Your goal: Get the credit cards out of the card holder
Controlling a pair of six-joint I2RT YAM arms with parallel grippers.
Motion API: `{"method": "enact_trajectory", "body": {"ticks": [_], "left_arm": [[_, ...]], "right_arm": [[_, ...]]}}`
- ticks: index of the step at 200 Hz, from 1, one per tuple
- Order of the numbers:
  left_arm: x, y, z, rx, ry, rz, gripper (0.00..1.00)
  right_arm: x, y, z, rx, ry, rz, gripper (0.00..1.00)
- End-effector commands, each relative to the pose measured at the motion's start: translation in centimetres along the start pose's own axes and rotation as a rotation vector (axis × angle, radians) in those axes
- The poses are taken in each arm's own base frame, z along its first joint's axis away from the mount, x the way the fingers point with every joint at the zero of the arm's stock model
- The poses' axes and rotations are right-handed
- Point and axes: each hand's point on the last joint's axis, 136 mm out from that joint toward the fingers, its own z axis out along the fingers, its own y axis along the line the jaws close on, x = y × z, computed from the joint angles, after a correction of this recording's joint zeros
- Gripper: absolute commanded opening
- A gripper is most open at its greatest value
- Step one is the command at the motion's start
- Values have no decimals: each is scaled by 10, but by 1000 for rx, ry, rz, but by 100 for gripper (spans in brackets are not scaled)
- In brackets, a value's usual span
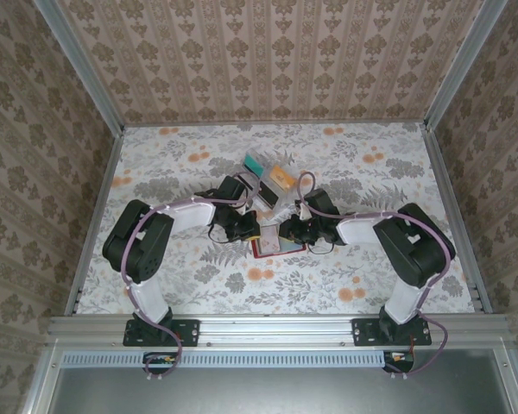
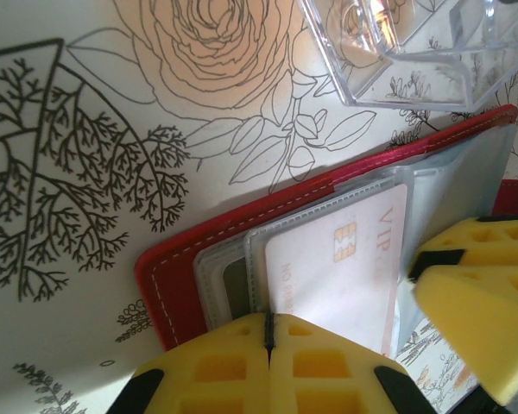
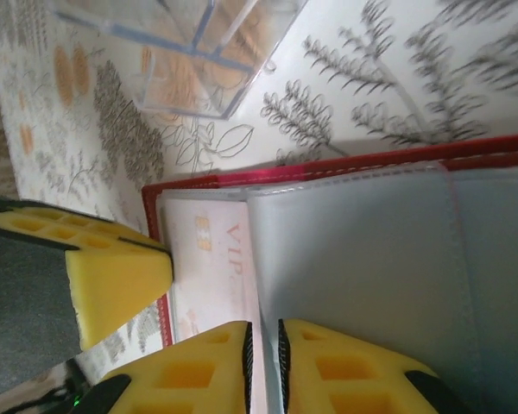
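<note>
The red card holder lies open on the flowered table between both arms. In the left wrist view its red cover holds clear sleeves, and a pale credit card with a gold chip and "VIP" sits in one. My left gripper is shut, its tips over the near edge of that sleeve. My right gripper is part open at the edge of a grey-blue sleeve page, lifted off the card. From above, the left gripper and right gripper nearly meet.
A clear plastic rack with teal and orange cards stands just behind the holder, also close in the wrist views. Patterned walls enclose the table on three sides.
</note>
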Motion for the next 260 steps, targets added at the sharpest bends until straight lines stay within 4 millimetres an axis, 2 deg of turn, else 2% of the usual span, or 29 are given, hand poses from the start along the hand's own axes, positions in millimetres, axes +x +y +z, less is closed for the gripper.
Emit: {"method": "enact_trajectory", "body": {"ticks": [1, 15, 48, 84, 173, 223, 260], "left_arm": [[16, 31, 11, -97, 48, -54, 4], [17, 32, 11, -101, 50, -55, 4], [16, 33, 12, -104, 50, -54, 4], [19, 35, 12, -109, 54, -57, 4], [20, 37, 14, -112, 59, -62, 4], [21, 36, 15, -107, 67, -62, 4], [22, 36, 17, -102, 70, -65, 4]], "right_arm": [[-11, 6, -22, 72, -88, -82, 23], [-8, 14, -21, 65, -63, -109, 25], [5, 22, -1, 19, 36, -100, 27], [8, 14, 10, 31, 53, -64, 27], [10, -7, 11, 109, 38, -45, 26], [14, 14, 17, -18, 73, -56, 20], [13, 17, 18, -38, 72, -56, 17]]}}
